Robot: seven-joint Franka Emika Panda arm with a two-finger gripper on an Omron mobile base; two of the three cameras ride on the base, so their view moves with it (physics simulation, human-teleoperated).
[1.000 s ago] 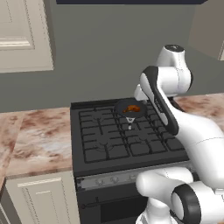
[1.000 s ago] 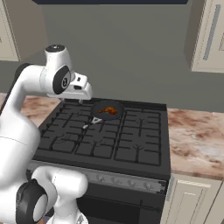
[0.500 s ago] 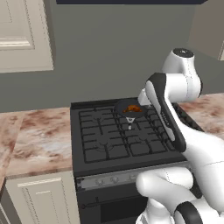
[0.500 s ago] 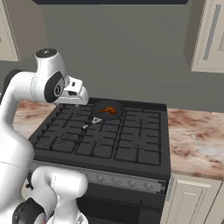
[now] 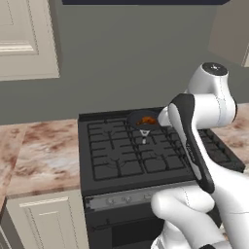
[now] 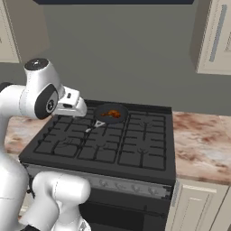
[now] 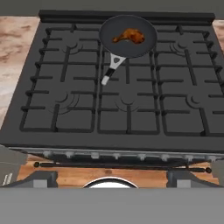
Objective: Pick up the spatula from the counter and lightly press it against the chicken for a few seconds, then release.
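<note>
Ahead of the claw, the stove is matt black metal and the pan smooth, dark, silvery-handled. The chicken glistens; the counter to the claw's left looks like polished marbled stone.

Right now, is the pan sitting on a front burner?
No, the pan holding the chicken sits on the back middle burner of the stove, up against its rear edge.

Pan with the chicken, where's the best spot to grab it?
By its handle, coming from above on the stove's front side. The handle is slim and sticks out toward the front, while the pan itself is round, wide and holds the chicken.
</note>
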